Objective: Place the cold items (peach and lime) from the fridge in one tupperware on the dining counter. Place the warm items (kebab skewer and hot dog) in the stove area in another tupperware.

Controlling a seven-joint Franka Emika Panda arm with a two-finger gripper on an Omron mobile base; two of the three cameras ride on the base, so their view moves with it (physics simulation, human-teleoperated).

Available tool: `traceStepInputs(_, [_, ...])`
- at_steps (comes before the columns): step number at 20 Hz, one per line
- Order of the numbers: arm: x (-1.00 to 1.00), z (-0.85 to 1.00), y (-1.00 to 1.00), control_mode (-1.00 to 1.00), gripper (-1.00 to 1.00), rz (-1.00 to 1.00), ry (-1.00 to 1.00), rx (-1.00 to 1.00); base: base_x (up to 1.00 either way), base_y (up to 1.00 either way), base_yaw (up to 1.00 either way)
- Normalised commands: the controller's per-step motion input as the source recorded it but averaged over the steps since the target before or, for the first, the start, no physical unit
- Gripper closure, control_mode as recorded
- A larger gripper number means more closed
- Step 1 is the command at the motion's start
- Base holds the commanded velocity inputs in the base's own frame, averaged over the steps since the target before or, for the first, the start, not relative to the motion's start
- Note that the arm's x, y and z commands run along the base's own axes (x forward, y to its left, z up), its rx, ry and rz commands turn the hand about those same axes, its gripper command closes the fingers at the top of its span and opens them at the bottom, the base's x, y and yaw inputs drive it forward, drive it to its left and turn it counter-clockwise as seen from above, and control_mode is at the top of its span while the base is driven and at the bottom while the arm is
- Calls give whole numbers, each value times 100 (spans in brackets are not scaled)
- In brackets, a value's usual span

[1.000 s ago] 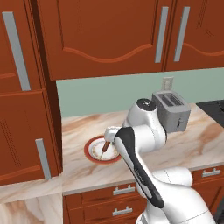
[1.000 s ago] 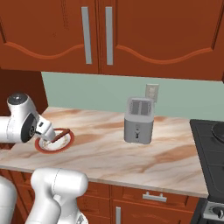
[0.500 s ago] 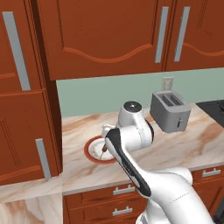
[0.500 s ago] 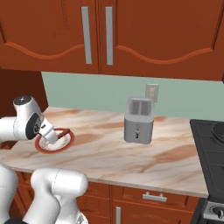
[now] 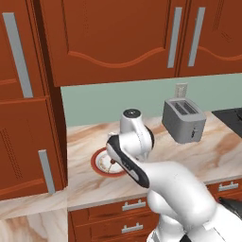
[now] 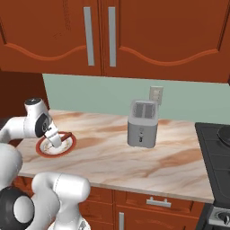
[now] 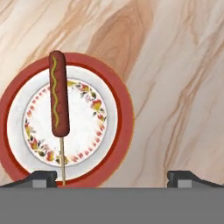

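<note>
Kebab skewer point(image 7: 58, 96), a dark red sausage with a wavy yellow line of mustard on a thin wooden stick, is lying across a plate point(image 7: 114, 144) with a red rim and a flowered white centre. In the hand view the sausage is reaching from the far red rim to past the middle, and the stick is running on toward the left finger tip point(image 7: 40, 178). The plate is sitting on the marbled beige-pink surface point(image 6: 134, 157) near its left end, under red-brown wall cabinets point(image 6: 112, 36).

The claw point(image 7: 113, 178) is hanging over the plate's near edge with its jaws spread fully apart and nothing between them; the skewer is lying off toward its left tip rather than centred. From the right base view the claw point(image 6: 57, 141) is pointing down just above the plate point(image 6: 67, 146), and from the left base view the white arm point(image 5: 137, 160) is covering much of the plate point(image 5: 97, 163).

A grey toaster point(image 6: 143, 123) is standing well apart to the right, in front of a wall socket point(image 6: 156, 94). A dark stove point(image 6: 215, 143) is sitting at the far right end.
</note>
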Motion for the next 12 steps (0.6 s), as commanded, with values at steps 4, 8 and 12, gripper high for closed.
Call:
traceStepInputs(4, [34,-31,10,-100,-100,-12,14,-1,0,0,0])
traceStepInputs(8, [30,-28,3,-100,-100,-11,11,0,0,0,0])
traceStepInputs(12, [20,-32,3,-100,-100,-8,6,0,0,0,0])
